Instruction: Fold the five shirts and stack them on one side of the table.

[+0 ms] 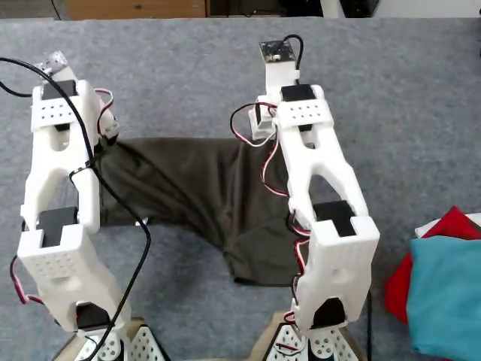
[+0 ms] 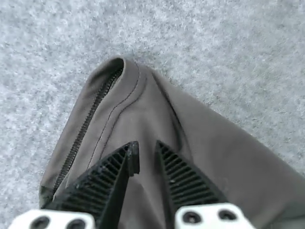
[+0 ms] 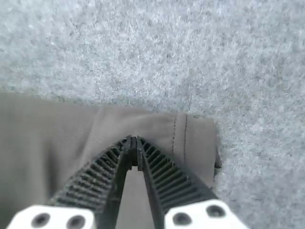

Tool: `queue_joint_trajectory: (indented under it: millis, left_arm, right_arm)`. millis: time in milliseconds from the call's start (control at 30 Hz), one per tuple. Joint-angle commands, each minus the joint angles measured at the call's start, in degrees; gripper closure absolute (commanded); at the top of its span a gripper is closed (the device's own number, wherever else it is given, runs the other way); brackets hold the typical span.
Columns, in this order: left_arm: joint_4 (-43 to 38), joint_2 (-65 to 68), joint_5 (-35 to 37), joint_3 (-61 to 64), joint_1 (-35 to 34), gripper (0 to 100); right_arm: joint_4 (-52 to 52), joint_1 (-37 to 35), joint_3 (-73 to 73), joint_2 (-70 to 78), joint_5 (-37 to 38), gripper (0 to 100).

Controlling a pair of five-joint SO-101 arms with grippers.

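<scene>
A dark olive shirt (image 1: 195,188) lies spread on the grey carpeted table between the two arms, its far edge pulled fairly straight. My left gripper (image 1: 105,139) is at the shirt's far left corner. In the left wrist view the left gripper (image 2: 147,152) is closing on a raised fold of the shirt (image 2: 200,138) beside a stitched seam, its tips a narrow gap apart. My right gripper (image 1: 259,131) is at the far right corner. In the right wrist view the right gripper (image 3: 133,143) has its tips together, shut just over the shirt near its hemmed edge.
A teal shirt (image 1: 447,293) lies folded on top of a red shirt (image 1: 451,224) at the table's right edge, with a bit of white cloth (image 1: 431,226) showing beside them. Bare grey carpet (image 1: 391,90) stretches behind the arms and to the right of them.
</scene>
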Motion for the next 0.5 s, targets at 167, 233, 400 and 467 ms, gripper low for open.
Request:
queue_joint_trajectory:
  millis: [167,233,400,467]
  left_arm:
    - [0.8,4.4,1.7,-4.2,0.5,98]
    - [-1.1,7.4,1.9,-4.0,0.5,98]
    - [-4.7,14.2,1.8,-5.7,0.4,98]
    - [-5.2,16.6,0.4,-8.7,-1.0,98]
  right_arm:
    - [-5.5,0.9,-3.6,5.8,0.0,99.2]
    - [-7.6,0.7,-3.6,7.3,0.0,99.2]
    - [-13.3,1.2,-3.6,10.9,-0.1,99.2]
    - [-15.6,1.9,-3.6,12.0,0.0,99.2]
